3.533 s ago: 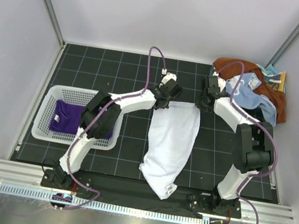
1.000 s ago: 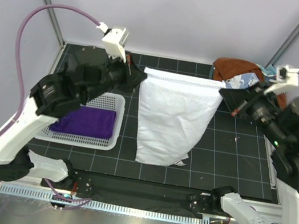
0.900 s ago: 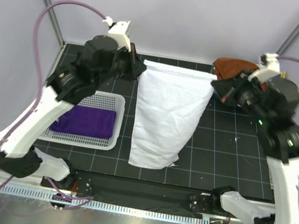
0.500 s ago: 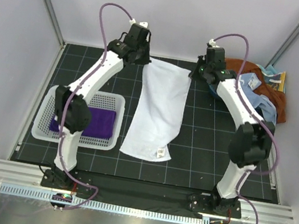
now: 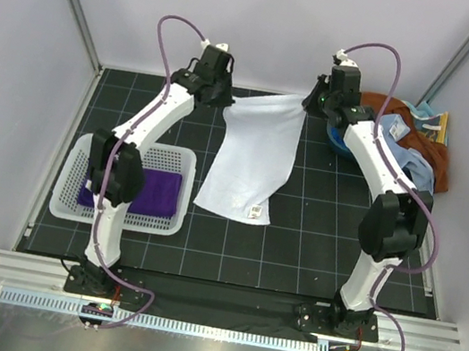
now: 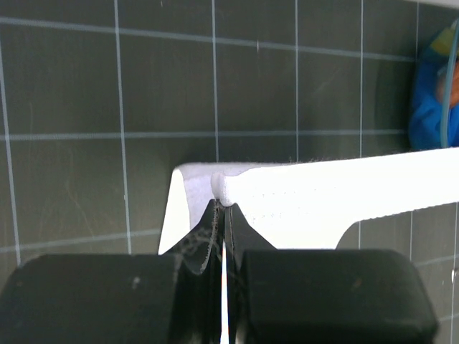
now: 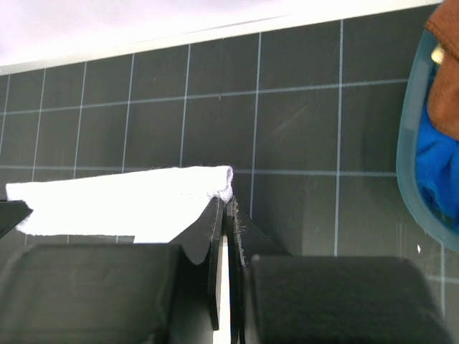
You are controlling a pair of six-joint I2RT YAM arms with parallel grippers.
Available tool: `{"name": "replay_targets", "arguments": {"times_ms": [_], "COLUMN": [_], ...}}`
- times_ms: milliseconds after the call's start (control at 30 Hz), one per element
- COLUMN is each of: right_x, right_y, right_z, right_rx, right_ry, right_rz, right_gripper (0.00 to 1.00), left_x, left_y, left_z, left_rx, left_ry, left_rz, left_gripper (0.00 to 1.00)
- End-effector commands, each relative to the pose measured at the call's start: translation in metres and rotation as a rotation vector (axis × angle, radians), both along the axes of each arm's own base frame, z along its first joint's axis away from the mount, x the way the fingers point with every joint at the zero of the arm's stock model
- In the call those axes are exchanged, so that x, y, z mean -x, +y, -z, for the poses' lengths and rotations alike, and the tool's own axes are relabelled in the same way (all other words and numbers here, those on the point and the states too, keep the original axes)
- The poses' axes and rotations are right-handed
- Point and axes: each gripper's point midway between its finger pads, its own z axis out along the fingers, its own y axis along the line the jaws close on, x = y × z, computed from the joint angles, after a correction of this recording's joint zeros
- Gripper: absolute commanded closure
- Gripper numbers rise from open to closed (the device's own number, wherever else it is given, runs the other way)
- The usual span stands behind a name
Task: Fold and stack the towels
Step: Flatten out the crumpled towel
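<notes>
A plain white towel point(image 5: 252, 156) lies stretched down the black mat, its far edge held up by both grippers. My left gripper point(image 5: 227, 101) is shut on its far left corner point(image 6: 237, 188). My right gripper point(image 5: 309, 101) is shut on its far right corner point(image 7: 208, 183). The towel's near end with a small tag rests on the mat. A dark purple towel point(image 5: 128, 189) lies folded in the white basket point(image 5: 93, 151). A rust-brown towel point(image 5: 410, 134) and a light blue towel point(image 5: 398, 150) are heaped at the far right.
The white slotted basket stands at the left of the mat. The heap of towels sits in the far right corner against the wall, with a blue item point(image 6: 434, 93) in it. White walls close the back and sides.
Both arms lifted the white towel high, spread it, then carried its top edge to the far side and lowered it. The towel's near end has slid farther from the mat's front.
</notes>
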Motion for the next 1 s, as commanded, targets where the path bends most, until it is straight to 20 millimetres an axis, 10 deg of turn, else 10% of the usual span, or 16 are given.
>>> {"name": "replay_targets", "arguments": {"times_ms": [0,200,567,800,967], "right_x": [0.019,0.093,0.269,0.328,0.330], "right_y": [-0.022,-0.029,-0.031,-0.035,-0.032], "right_z": [-0.057,-0.101,-0.231,-0.263,-0.268], "right_rx": [0.015,-0.018,-0.185,-0.227,-0.243], "right_ry": [-0.130,-0.182,-0.415,-0.479,-0.481], "right_rz": [0.049,0.000,-0.214,-0.273,-0.289], "right_gripper": [0.99,0.99,0.99,0.99,0.99], "left_x": [0.028,0.095,0.259,0.301,0.290], "left_y": [-0.002,-0.011,-0.016,-0.007,-0.001], "left_z": [-0.066,-0.099,-0.221,-0.258,-0.260], "left_rx": [0.001,-0.013,0.142,0.249,0.201], "left_ry": [-0.144,-0.210,-0.442,-0.498,-0.523], "left_rz": [0.007,0.051,0.256,0.326,0.274], "left_gripper": [1.00,1.00,1.00,1.00,1.00]}}
